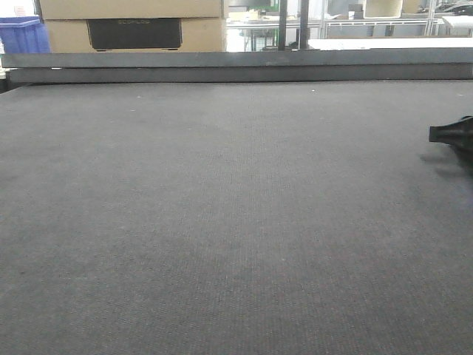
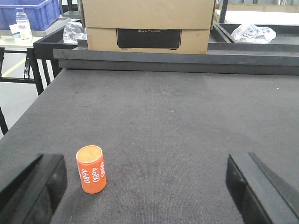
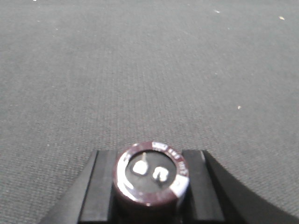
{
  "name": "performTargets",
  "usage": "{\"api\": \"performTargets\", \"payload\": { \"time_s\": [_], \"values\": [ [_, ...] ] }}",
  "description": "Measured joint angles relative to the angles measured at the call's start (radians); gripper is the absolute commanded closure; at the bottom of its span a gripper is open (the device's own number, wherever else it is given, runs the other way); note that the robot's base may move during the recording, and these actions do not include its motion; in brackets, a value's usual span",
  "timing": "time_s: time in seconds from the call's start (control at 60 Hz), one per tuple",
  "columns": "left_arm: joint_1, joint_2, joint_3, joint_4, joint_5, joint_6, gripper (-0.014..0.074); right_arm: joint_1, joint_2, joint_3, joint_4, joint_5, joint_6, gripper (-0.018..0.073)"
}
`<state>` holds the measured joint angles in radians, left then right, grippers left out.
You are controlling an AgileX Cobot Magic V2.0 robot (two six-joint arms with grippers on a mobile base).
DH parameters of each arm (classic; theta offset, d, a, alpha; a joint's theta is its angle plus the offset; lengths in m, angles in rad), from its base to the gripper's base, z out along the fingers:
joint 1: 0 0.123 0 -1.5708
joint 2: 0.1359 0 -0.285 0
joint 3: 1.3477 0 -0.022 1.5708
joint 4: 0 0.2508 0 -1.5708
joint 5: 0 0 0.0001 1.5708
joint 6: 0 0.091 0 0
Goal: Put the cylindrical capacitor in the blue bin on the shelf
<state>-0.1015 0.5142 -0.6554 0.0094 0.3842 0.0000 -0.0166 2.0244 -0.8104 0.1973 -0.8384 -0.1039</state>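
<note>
**R wrist view.** My R claw (image 3: 150, 164) is closed on the capacitor (image 3: 152, 175). The two black fingers (image 3: 100, 186) press its sides from L and R, so it sits clamped between them w/ its round end face toward the cam. Body is dark maroon. The end face is dark w/ a pale rim band and two shiny terminals. Beyond the fingertips lies the grey woven mat (image 3: 149, 70) w/ a few pale specks. I cannot tell whether the capacitor touches the mat.

**Front view.** Only the black tip of my R claw shows, at the R edge, low over the mat w/ a faint shadow just beneath. The capacitor is hidden from this cam.

**L wrist view.** My L claw (image 2: 142, 184) is spread wide and grips nothing; one finger shows at each bottom corner. An orange cylinder (image 2: 92, 169) stands upright on the mat just inside the L finger, not touching it, w/ white print "4680" on its side. A raised dark rail (image 2: 173, 60) runs along the far edge of the table. Behind it are stacked cardboard boxes (image 2: 147, 14), the lower one w/ a dark panel. At far L, on a separate table, a blue crate (image 2: 28, 11) has a water bottle (image 2: 22, 23) in front of it. At upper R a clear plastic bag (image 2: 252, 32) lies in a dark tray.
</note>
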Motion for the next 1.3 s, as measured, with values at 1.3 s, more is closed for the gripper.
{"api": "performTargets", "payload": {
  "time_s": [1.3],
  "values": [
    [0.118, 1.283, -0.020, -0.143, -1.166, 0.000, -0.0005, 0.000, -0.721, -0.002, -0.049, 0.508, 0.000, 0.0727]
  ]
}}
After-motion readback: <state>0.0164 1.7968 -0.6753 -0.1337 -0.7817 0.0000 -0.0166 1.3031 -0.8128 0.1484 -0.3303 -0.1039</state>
